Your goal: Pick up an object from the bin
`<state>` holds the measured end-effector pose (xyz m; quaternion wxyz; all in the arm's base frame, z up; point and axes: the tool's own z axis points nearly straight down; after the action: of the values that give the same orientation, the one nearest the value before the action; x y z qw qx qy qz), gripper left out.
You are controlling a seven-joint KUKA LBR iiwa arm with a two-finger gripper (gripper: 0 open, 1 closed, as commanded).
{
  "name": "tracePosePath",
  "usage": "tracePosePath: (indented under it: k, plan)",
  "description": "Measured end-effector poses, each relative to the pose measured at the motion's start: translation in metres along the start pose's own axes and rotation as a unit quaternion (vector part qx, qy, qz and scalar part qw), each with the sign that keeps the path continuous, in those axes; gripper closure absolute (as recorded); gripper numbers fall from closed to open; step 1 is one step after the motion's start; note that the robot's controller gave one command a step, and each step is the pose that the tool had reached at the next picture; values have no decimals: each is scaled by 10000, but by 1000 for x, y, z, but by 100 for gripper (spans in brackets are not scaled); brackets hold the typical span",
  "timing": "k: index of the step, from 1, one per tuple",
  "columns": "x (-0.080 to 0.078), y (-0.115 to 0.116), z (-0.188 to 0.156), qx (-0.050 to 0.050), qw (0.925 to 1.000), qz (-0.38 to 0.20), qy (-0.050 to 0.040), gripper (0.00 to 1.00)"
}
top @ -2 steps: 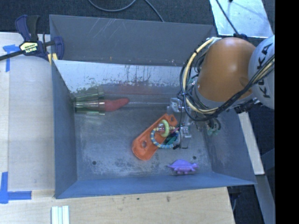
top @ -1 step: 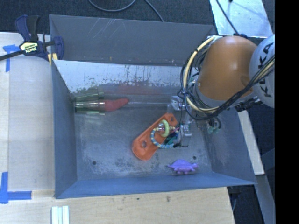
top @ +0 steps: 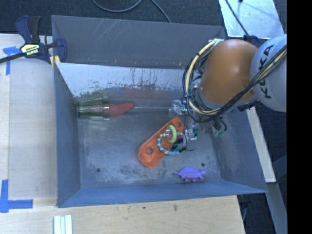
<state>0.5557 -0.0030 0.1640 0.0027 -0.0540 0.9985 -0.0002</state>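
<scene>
A flat orange thing [top: 150, 153] lies on the floor of the grey bin [top: 66, 135]. It is long and lies slanted. Its wide round end, with a small hole in it, points to the lower left. Its thin end points to the upper right, toward the robot.

A ring of blue and yellow beads [top: 165, 151] lies on top of the orange thing, on its upper half.

The gripper [top: 182, 132] is down at the thin end of the orange thing, right by the bead ring. I cannot tell if the gripper is spread or pressed together, or if it pinches anything. The arm's big orange cover [top: 229, 74] with its cables sits up and to the right of the orange thing.

A small purple toy animal [top: 191, 174] lies just below and to the right of the orange thing. A greenish cup [top: 92, 108] on its side and a red thing [top: 120, 108] beside it lie well apart from the orange thing, up and to the left.
</scene>
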Motion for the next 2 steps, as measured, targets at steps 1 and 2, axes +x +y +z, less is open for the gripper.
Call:
tracePosePath:
  k: [1, 2]
  plan:
    - [-32, -11, 71, 7, 9963, -864, -27, 0]
    - [-42, 1, 95, 10, 9785, -2061, -14, 0]
